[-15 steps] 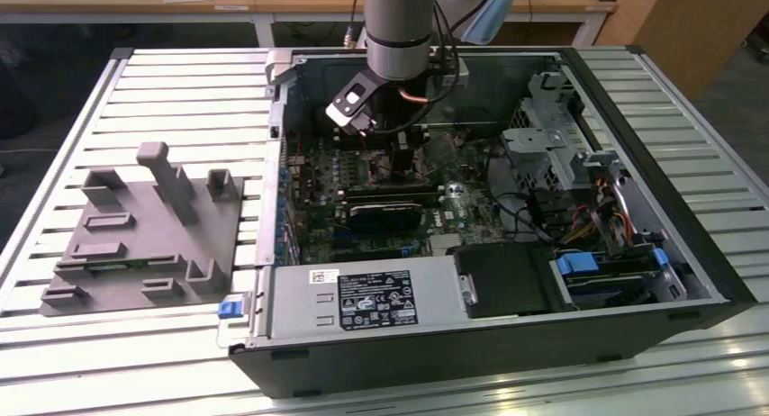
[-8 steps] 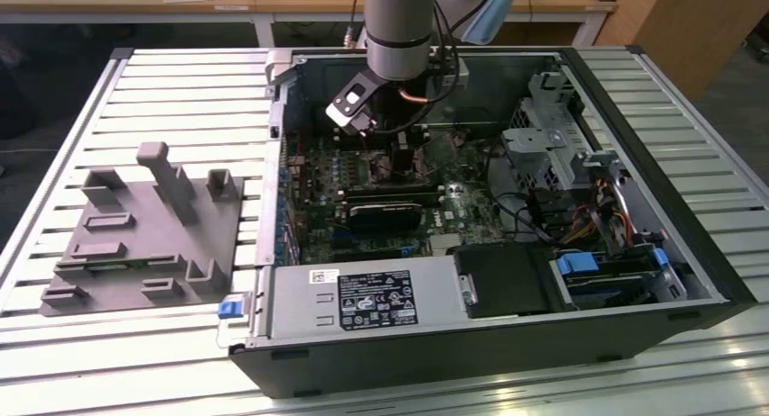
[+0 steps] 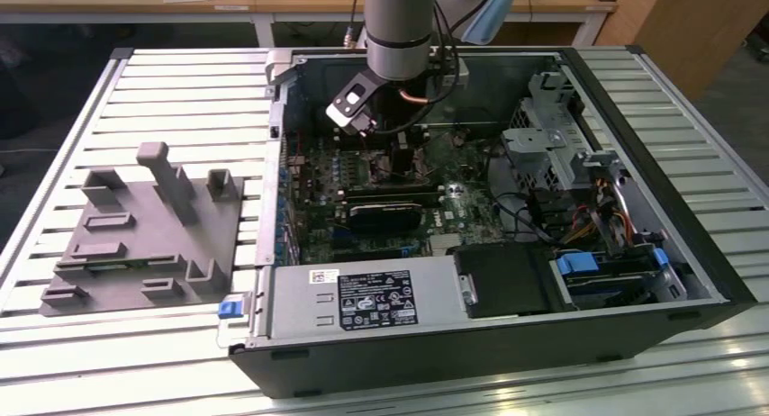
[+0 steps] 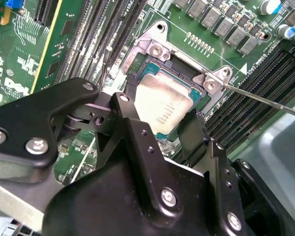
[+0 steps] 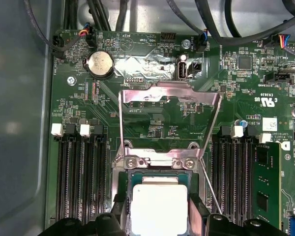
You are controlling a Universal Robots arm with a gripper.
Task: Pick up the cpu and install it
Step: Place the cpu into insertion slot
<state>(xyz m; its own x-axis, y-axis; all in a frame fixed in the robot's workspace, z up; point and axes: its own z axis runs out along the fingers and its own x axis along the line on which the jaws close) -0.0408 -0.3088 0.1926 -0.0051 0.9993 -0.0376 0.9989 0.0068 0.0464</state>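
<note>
The gripper is open around the cpu. It lies flat, silver top up, square to the socket beneath.

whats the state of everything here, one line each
cpu, flat in the socket, metal top up
gripper, down inside the case, around the cpu
load plate, flipped open
socket lever, unlatched, raised
computer case, on its side, panel off

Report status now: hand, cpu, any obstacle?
Black hand down at the motherboard socket. Pale silver square cpu inside that socket. Metal load plate stands open, clear.
</note>
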